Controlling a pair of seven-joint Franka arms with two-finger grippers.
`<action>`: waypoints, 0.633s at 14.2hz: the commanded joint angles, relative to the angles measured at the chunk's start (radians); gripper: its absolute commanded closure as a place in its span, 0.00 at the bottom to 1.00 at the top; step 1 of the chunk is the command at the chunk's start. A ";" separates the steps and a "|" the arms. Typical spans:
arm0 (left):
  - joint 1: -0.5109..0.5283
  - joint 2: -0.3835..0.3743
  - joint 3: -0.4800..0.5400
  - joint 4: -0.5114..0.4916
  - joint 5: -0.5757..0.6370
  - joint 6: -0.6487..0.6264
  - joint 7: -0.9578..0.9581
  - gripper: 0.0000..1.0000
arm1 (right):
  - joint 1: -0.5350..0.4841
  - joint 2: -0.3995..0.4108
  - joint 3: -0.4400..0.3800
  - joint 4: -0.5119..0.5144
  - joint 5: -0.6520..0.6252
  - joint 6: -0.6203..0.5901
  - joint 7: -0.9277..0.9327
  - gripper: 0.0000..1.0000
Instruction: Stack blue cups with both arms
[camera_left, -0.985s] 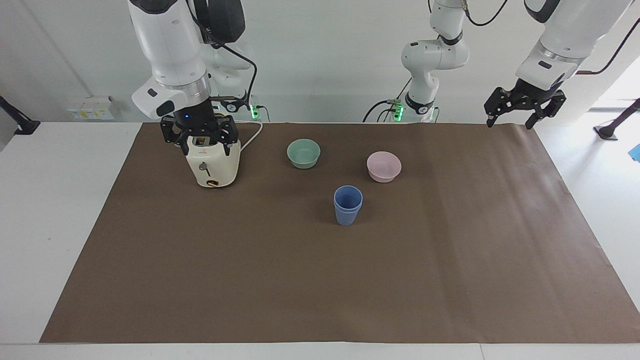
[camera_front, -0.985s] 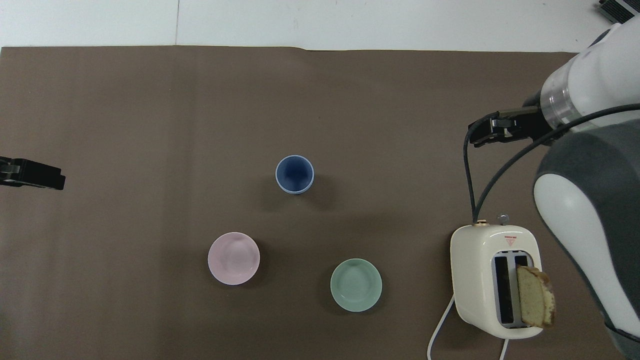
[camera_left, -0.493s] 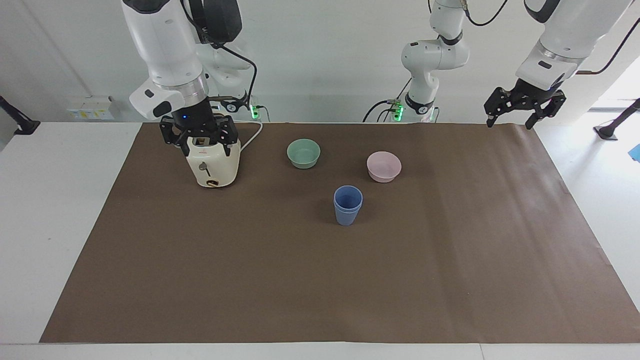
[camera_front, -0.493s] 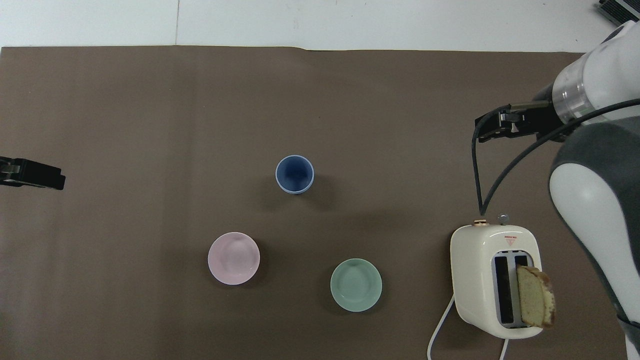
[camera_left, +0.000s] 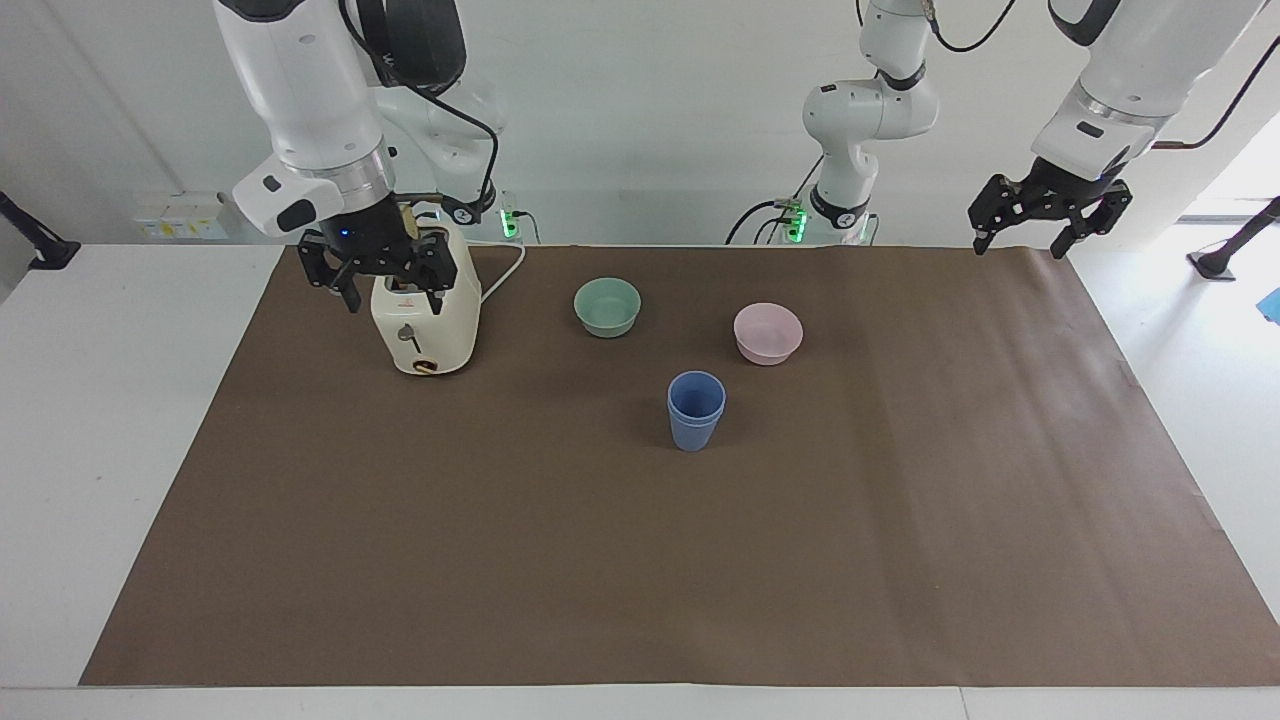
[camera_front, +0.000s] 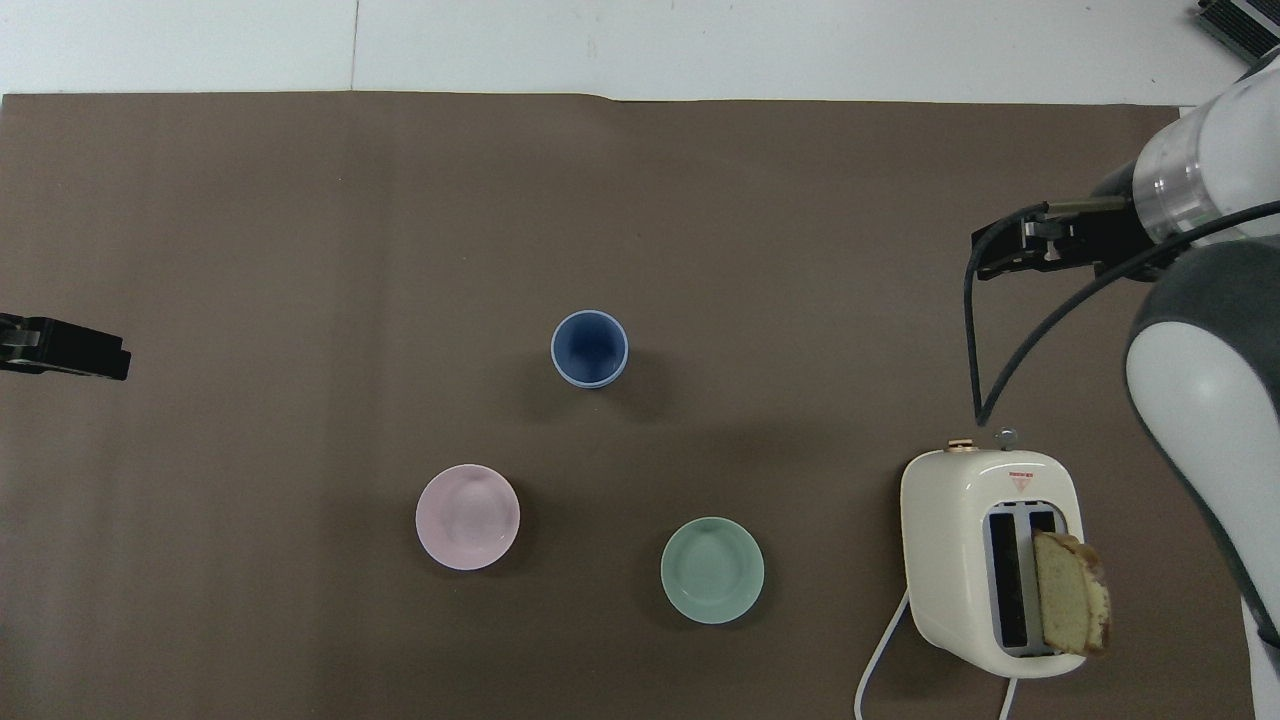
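The two blue cups (camera_left: 695, 410) stand nested one inside the other, upright, mid-mat; they also show in the overhead view (camera_front: 590, 347). My right gripper (camera_left: 390, 292) is open and empty, raised over the mat beside the toaster, on the side away from the robots; in the overhead view (camera_front: 1000, 262) it shows toward the right arm's end of the mat. My left gripper (camera_left: 1020, 240) is open and empty, raised over the mat's edge at the left arm's end, waiting; only its tip shows in the overhead view (camera_front: 90, 355). Neither gripper is near the cups.
A cream toaster (camera_left: 425, 330) with a bread slice (camera_front: 1070, 605) in a slot stands at the right arm's end. A green bowl (camera_left: 607, 306) and a pink bowl (camera_left: 767, 332) sit nearer to the robots than the cups. A brown mat (camera_left: 640, 560) covers the table.
My right gripper has shifted slightly toward the right arm's end of the table, beside the toaster. The left arm, cups and bowls have not moved.
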 joint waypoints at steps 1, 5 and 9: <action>0.014 -0.021 -0.007 -0.020 -0.009 0.006 -0.006 0.00 | 0.069 -0.039 -0.106 -0.016 0.024 0.003 -0.043 0.00; 0.014 -0.021 -0.007 -0.020 -0.009 0.006 -0.006 0.00 | 0.128 -0.050 -0.216 -0.021 0.043 0.005 -0.075 0.00; 0.014 -0.021 -0.007 -0.020 -0.009 0.009 -0.006 0.00 | 0.127 -0.079 -0.293 -0.057 0.105 0.008 -0.129 0.00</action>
